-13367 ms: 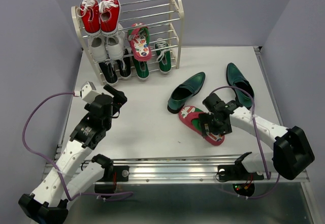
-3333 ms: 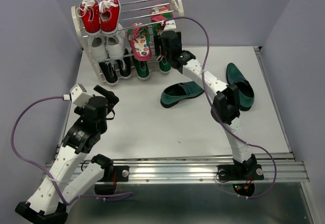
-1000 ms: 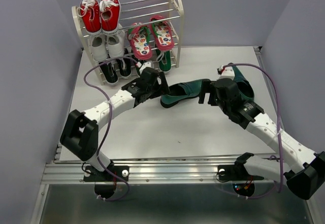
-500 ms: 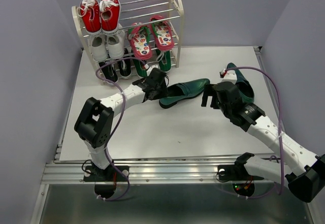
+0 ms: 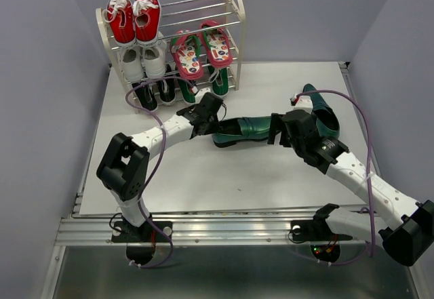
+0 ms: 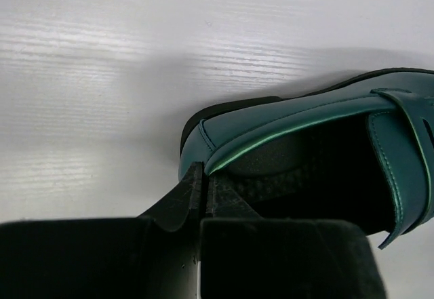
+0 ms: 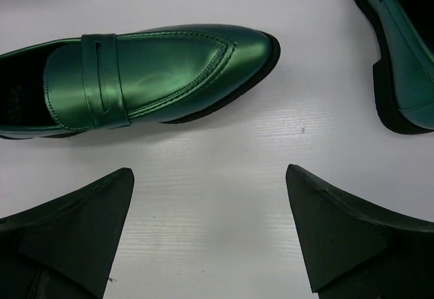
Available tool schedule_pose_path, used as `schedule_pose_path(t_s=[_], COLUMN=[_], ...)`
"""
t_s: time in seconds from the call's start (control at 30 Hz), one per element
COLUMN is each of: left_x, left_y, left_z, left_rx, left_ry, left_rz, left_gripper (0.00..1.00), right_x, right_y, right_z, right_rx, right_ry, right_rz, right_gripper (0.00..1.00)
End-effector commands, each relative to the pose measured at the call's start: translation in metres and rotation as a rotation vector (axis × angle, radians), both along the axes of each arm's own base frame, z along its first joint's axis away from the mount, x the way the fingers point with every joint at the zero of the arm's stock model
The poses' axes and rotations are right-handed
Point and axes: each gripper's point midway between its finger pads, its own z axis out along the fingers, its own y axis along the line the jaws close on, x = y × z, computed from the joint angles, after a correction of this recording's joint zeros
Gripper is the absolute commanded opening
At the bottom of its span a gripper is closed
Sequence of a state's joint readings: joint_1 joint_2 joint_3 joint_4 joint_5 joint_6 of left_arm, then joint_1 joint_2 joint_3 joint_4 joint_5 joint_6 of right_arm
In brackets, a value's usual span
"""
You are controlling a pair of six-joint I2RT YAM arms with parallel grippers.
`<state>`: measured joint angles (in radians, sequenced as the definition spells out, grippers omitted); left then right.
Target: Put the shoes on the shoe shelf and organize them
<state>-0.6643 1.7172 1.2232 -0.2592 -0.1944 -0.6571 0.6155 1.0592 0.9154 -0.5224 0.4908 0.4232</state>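
Since a moment ago our left gripper [image 6: 205,185] has closed, and we see it now clamped on the heel rim of the dark green loafer [image 5: 245,129]. This shoe lies on the table [image 5: 203,177], near the shoe shelf [image 5: 236,21]. Our right gripper [image 7: 209,177] stands wide open beside the toe, holding nothing.

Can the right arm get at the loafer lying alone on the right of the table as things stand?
Probably yes. The right gripper hangs with jaws open and empty, and that loafer lies just beside it with only bare table between. It would need to turn toward it.
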Motion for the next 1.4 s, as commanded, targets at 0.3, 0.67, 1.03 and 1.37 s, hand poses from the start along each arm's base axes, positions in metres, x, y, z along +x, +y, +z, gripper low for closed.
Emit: schedule_pose_path(t_s=[0.3, 0.67, 1.03, 1.37], left_x=[-0.036, -0.054, -0.073, -0.068], left_y=[0.05, 0.028, 0.021, 0.012], left_z=[0.045, 0.03, 0.068, 0.028], left_rx=[-0.382, -0.236, -0.093, 0.057], left_ry=[-0.005, 0.029, -0.22, -0.187], left_rz=[0.621, 0.31, -0.201, -0.391], left_gripper=[0.0, 0.89, 0.99, 0.99], right_x=[0.012, 0.014, 0.007, 0.007], right_y=[0.059, 0.052, 0.046, 0.049], right_z=[0.005, -0.001, -0.015, -0.009], right_rx=[0.173, 0.14, 0.092, 0.088], right_ry=[0.043, 0.039, 0.06, 0.049], right_rz=[0.175, 0.155, 0.181, 0.208], right_gripper=[1.0, 1.0, 1.0, 1.0])
